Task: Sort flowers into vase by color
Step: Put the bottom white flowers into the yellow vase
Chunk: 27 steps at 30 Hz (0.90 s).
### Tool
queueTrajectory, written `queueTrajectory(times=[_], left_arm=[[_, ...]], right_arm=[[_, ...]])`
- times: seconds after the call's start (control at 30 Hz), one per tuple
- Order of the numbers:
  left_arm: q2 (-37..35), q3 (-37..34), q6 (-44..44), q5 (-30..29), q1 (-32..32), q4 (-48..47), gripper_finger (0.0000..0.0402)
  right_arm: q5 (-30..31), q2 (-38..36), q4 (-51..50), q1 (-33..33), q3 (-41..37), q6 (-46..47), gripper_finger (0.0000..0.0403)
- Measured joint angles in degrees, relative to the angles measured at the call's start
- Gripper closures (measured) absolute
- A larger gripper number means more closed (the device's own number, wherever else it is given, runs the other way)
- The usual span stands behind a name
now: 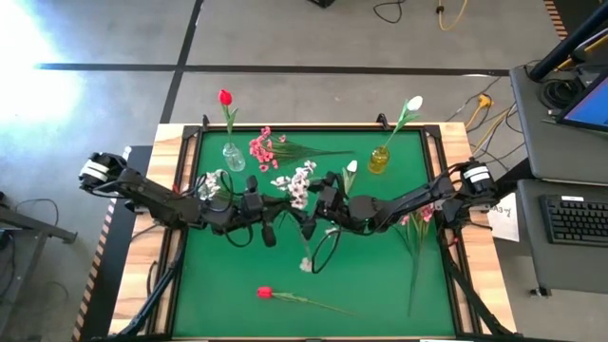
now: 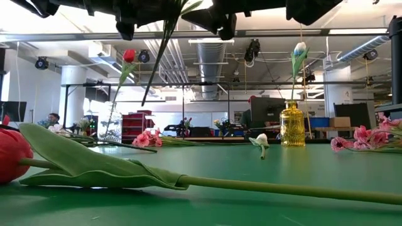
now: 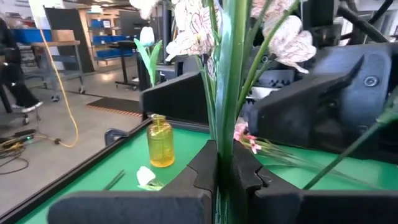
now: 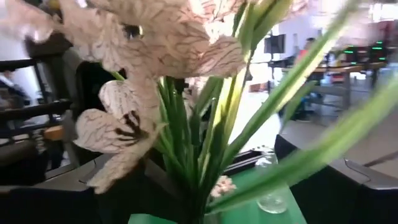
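Observation:
The white blossom spray (image 1: 297,184) is held up over the table's middle, and its green stem (image 2: 157,63) hangs clear of the green mat. My left gripper (image 3: 224,168) is shut on that stem. My right gripper (image 1: 321,211) meets it from the right, with the blossoms (image 4: 155,56) right in front of its camera. A red bud (image 1: 225,97) stands in the clear vase (image 1: 233,157) and a white tulip (image 1: 414,103) in the yellow vase (image 1: 378,160). A pink spray (image 1: 263,147), a white tulip (image 1: 351,168), pink flowers (image 1: 418,220) and a red bud (image 1: 265,293) lie flat on the mat. My left gripper pinches the spray's green stem (image 3: 225,134) between its two fingers, below the blossoms, with the fingers lying across the stem. The spray is lifted clear, its blossoms rising past the fingers and its lower stem (image 1: 306,252) hanging free.
Both vases stand near the table's far edge. The red bud's stem and leaf (image 2: 113,169) lie across the near part of the mat. A wooden rim (image 1: 171,133) frames the mat. A desk with a keyboard (image 1: 578,218) stands off the right side.

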Motion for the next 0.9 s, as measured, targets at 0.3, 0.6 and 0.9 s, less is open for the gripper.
queueTrajectory(times=[0.3,0.6,0.9], left_arm=[[0.0,0.0,-1.5,0.3,0.0,0.0,0.0390],[-0.8,0.0,-3.0,1.1,0.0,-3.5,0.0284],[-5.4,0.0,-4.3,1.1,-0.1,-13.4,0.0193]], right_arm=[[-3.2,0.0,-0.1,0.1,0.2,0.0,0.0203],[-3.2,-1.2,-3.1,0.1,0.2,1.1,0.0343],[-3.0,-6.1,-12.9,0.1,0.1,2.4,0.0385]])
